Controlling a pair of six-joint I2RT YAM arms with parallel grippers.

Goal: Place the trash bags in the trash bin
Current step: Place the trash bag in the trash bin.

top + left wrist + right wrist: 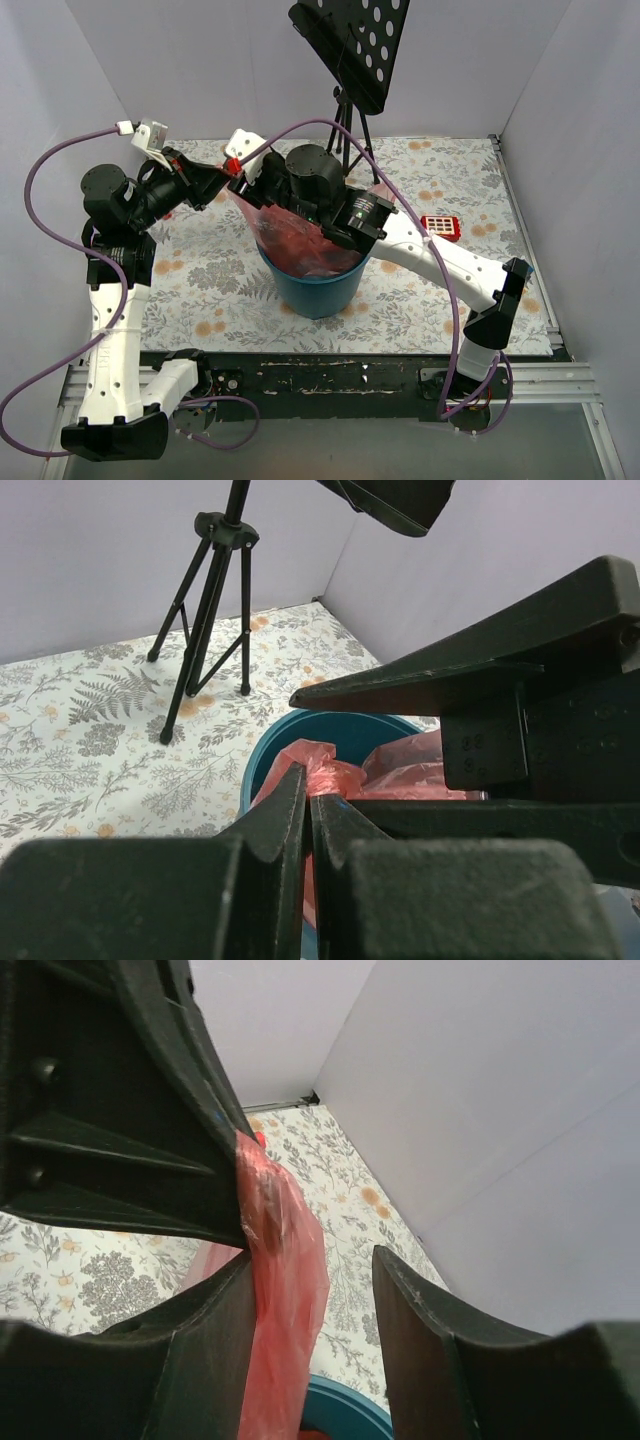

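Note:
The trash bag (300, 240), thin translucent red film, hangs partly inside the teal trash bin (315, 292), with one corner stretched up to the left. My left gripper (307, 795) is shut on that raised corner of the bag (335, 775), well above the bin's rim (262, 755). My right gripper (312, 1258) reaches over the bin from the right and stands open. A strip of the bag (285, 1290) hangs between its fingers, against the left one. The bin's rim (350, 1415) shows below.
A black music stand on a tripod (350, 70) stands behind the bin. A red square toy with white buttons (440, 225) lies to the bin's right. White walls close in the floral table (200, 280) on three sides.

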